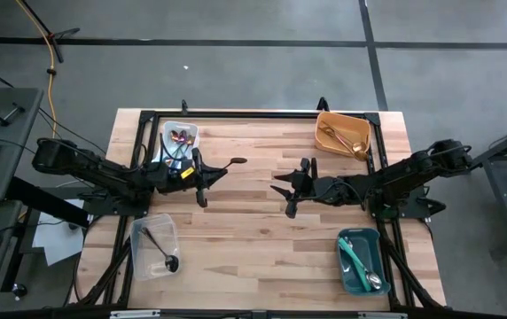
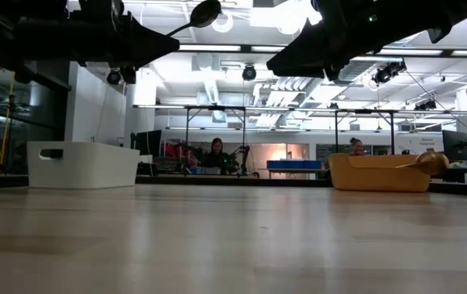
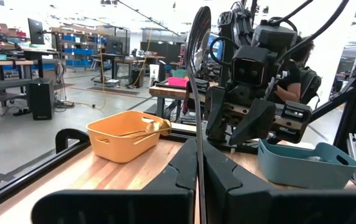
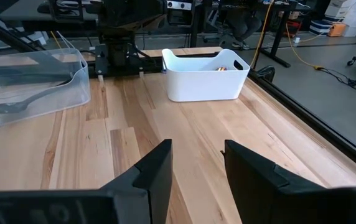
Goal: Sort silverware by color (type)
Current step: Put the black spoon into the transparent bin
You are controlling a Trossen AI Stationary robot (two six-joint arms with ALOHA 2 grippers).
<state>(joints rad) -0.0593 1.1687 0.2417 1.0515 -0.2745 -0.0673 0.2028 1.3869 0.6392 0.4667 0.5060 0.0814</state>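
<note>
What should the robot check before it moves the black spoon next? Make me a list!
1. Left hand shut on the black spoon: ok.
2. Spoon lifted off the table: ok.
3. Right hand open with nothing in it: ok.
4. The two hands apart, not bumping: ok.
5. Clear bin already holds black pieces, so it matches: ok.
6. Room left inside the clear bin: ok.

Pale striped wooden worktop. White plastic bin, mustard-orange plastic bin, teal plastic bin, clear plastic bin. Black slim spoon in dark fingers; gold spoons in orange bin.
</note>
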